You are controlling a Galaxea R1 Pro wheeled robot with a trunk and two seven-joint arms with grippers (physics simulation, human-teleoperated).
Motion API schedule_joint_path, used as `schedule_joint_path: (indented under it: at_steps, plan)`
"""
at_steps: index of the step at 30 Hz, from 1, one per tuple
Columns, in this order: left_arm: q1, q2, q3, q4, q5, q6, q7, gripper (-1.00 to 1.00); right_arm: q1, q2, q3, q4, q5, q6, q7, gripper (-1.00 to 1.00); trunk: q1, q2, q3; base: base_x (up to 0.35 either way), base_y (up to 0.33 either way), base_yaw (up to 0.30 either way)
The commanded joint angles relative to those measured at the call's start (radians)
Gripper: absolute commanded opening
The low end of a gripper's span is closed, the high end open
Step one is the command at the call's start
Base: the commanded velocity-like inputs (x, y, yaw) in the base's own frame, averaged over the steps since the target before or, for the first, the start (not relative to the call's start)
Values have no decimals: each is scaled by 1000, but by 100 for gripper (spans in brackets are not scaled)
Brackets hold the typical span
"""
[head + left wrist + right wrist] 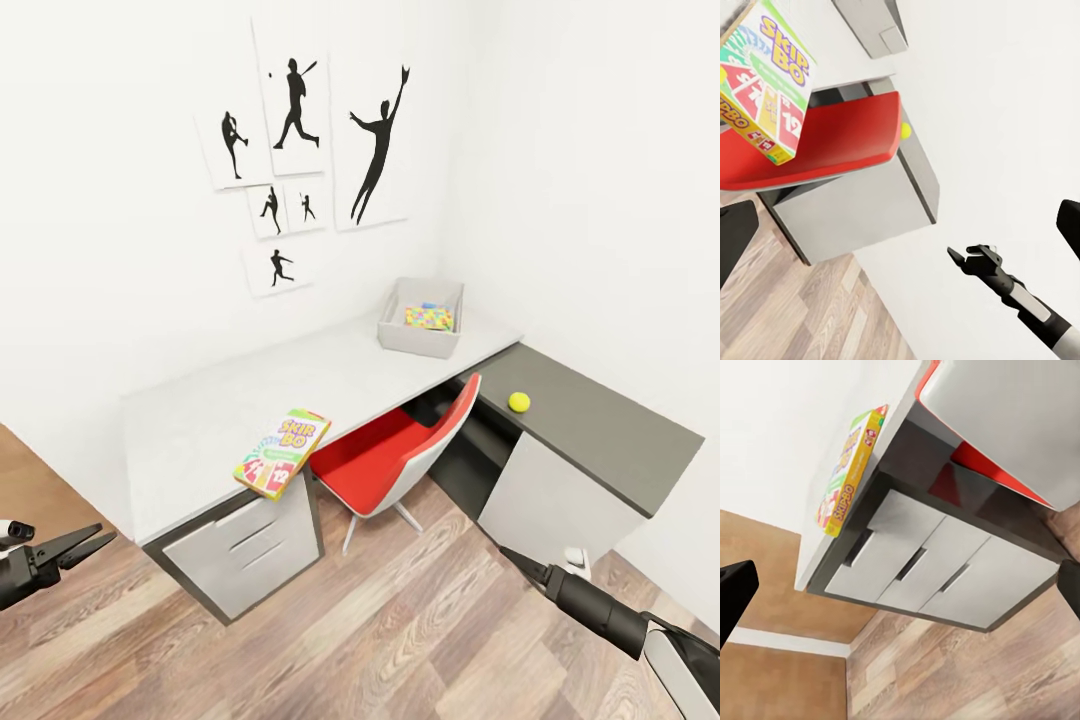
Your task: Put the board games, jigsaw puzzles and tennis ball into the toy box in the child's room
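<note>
White table (200,420), Skip-Bo (282,453) at edge; left hand (88,545) open, empty; right hand (520,565) unclear.

"SKIP BO" on the board game box (282,453) lid, "SKIP·BO" along its side edge

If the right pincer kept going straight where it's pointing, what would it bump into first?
Probably the drawer unit under the table, which sits dead ahead in the right wrist view. Depth is unclear; nothing shows in between.
</note>
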Motion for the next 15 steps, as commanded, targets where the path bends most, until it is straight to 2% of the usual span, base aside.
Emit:
schedule_joint_path:
  at_steps: [1,15]
  plan:
    - [-1,0,0,0,-1,11,-4,100,0,0,0,0,-7,8,1,100,1,-2,0,0,0,0]
    - [0,0,1,0,-1,13,-4,100,0,0,0,0,-7,8,0,100,1,-2,23,0,0,0]
